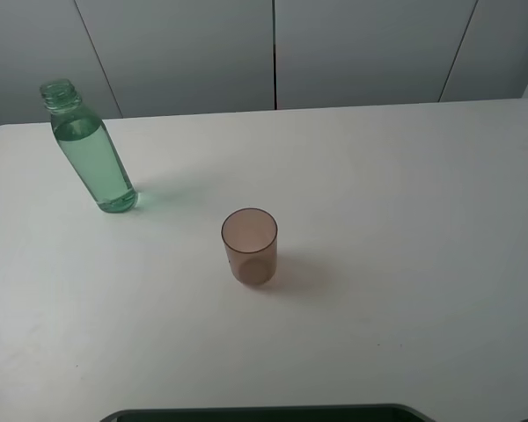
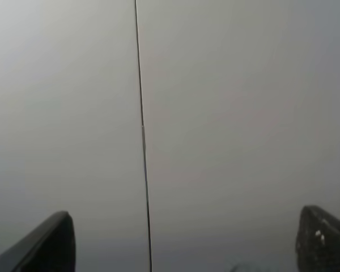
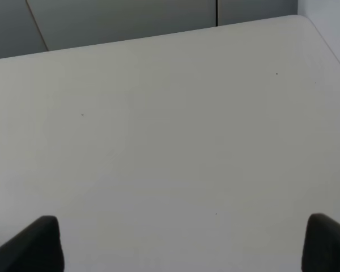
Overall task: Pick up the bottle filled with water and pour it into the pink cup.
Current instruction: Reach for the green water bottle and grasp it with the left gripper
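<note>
Where the bottle (image 1: 91, 154) stands: far left of the white counter (image 1: 405, 220), close to its far edge, upright, with its open threaded neck at the top.
Bottle contents: clear green-tinted water up to about the shoulder, with the neck above it unfilled.
Pink cup (image 1: 249, 246): upright near the middle of the counter, nearer and to the right of the bottle, well apart from it, mouth open upward.
Cup contents: looks empty; its brownish-pink wall lets the counter show through.
Left jaws: spread wide, one dark fingertip (image 2: 54, 243) at each lower corner of the left wrist view; they grasp and touch nothing and face a grey panelled wall (image 2: 243, 141) with a thin dark seam (image 2: 143, 141).
Right jaws: also released and wide apart, fingertips (image 3: 42, 246) at the two lower corners of the right wrist view, gripping nothing, above bare counter, with wall panels beyond the far edge.
Near edge: a dark rim (image 1: 264, 411) shows at the bottom of the high view.
</note>
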